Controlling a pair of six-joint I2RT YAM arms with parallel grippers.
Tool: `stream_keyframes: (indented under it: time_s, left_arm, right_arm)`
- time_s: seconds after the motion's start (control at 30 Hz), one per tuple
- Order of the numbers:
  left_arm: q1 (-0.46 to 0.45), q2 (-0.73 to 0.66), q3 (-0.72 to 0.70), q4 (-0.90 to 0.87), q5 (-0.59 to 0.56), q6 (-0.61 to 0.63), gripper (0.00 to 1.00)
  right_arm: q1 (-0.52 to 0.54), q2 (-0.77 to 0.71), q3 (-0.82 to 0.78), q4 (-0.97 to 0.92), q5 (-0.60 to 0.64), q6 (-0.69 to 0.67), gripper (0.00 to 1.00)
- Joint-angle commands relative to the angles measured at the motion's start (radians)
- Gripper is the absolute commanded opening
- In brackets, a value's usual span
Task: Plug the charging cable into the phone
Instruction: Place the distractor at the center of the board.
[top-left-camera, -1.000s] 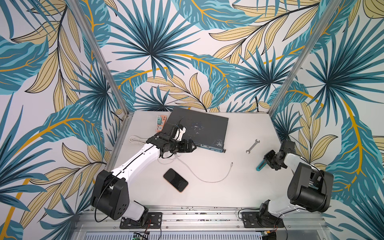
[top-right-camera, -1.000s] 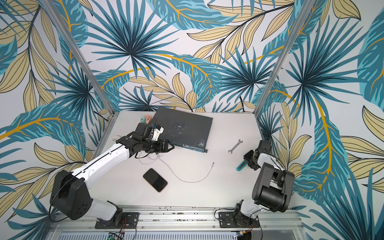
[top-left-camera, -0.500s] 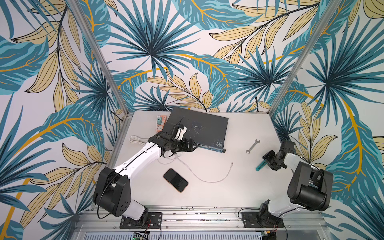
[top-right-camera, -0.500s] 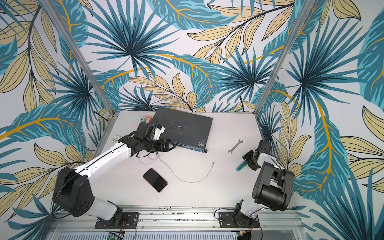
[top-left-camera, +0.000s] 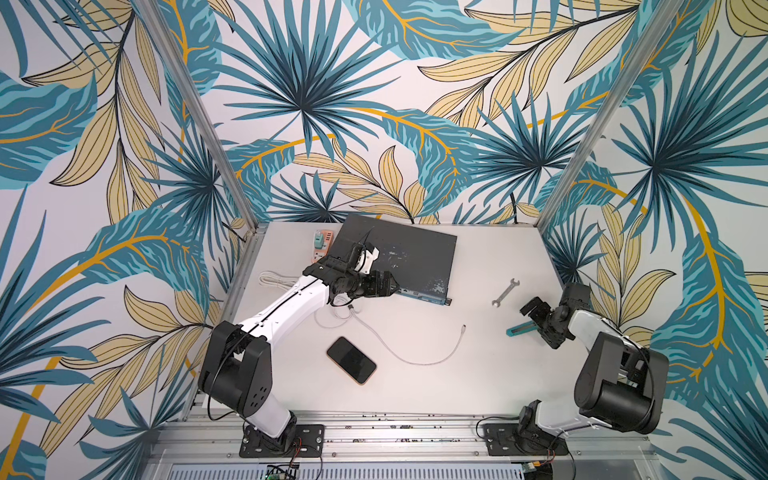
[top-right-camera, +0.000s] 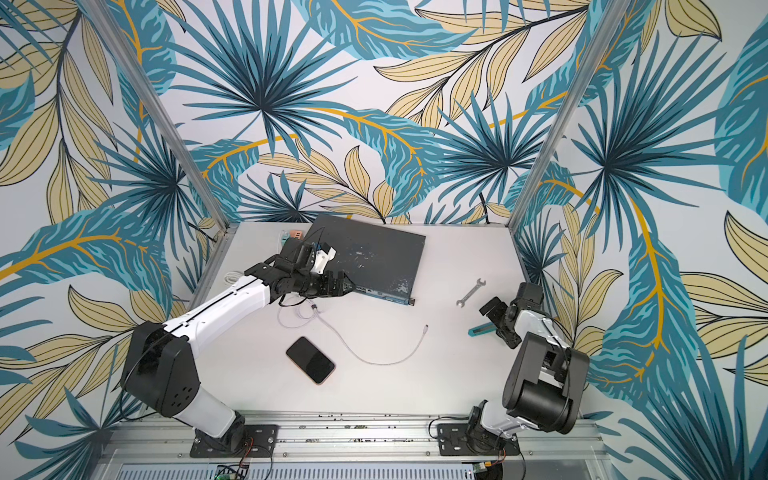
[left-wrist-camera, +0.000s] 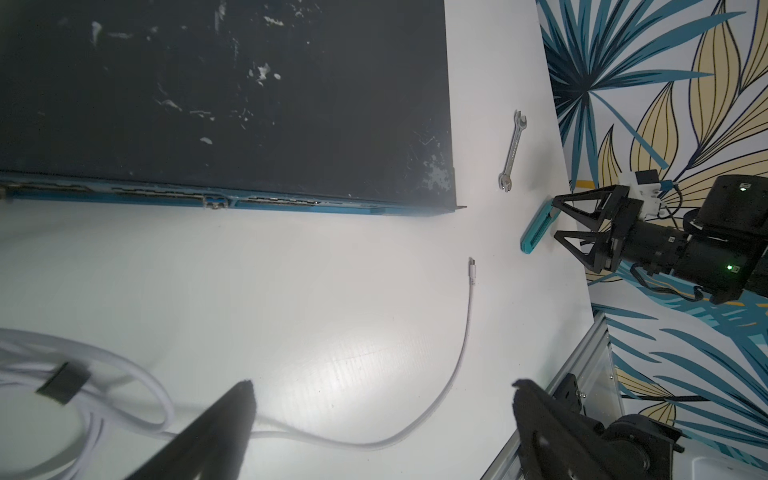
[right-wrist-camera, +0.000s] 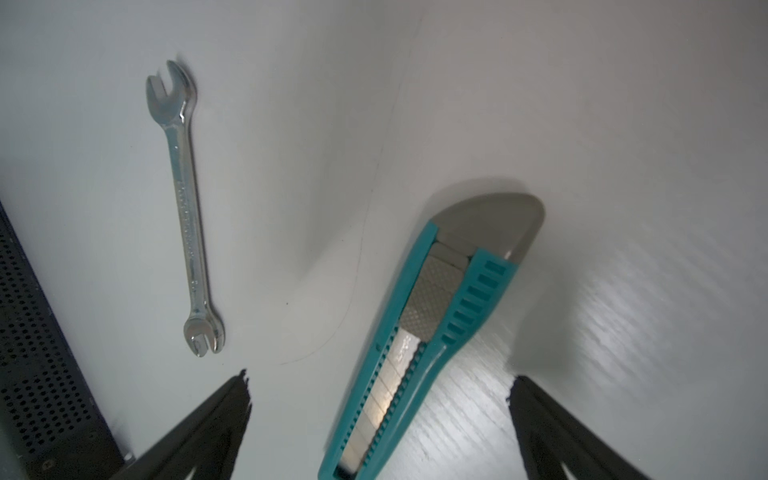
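The phone (top-left-camera: 351, 360) (top-right-camera: 310, 360) lies face up, dark-screened, near the table's front middle, with nothing touching it. The charging cable (top-left-camera: 415, 360) (top-right-camera: 376, 360) (left-wrist-camera: 465, 332) curves from a banded bundle (left-wrist-camera: 62, 382) under my left arm to its free connector tip (top-left-camera: 464, 328) (left-wrist-camera: 472, 262). My left gripper (top-left-camera: 390, 286) (top-right-camera: 347, 286) (left-wrist-camera: 382, 384) hovers open above the cable near the bundle, holding nothing. At the right, my right gripper (top-left-camera: 536, 326) (top-right-camera: 496, 326) (right-wrist-camera: 380, 378) stands open astride a teal utility knife (top-left-camera: 519, 329) (right-wrist-camera: 436, 316) that lies on the table.
A dark grey network switch (top-left-camera: 399, 257) (left-wrist-camera: 208, 95) sits at the back, just beyond my left gripper. A small wrench (top-left-camera: 505, 293) (right-wrist-camera: 183, 208) lies near the knife. An orange power strip (top-left-camera: 322, 241) and its white cord (top-left-camera: 274, 279) are at the back left.
My right gripper's jaws have spread wide around the teal knife. The left arm has shifted only slightly; phone and cable lie as before.
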Motion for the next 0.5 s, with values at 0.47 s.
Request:
stream_keyframes:
  time_s: [0.47]
  left_arm:
    - [-0.005,0.038,0.058,-0.039,0.018,0.031,1.0]
  right_arm:
    - [-0.004,-0.105,0.019,-0.07,-0.062,-0.055,1.0]
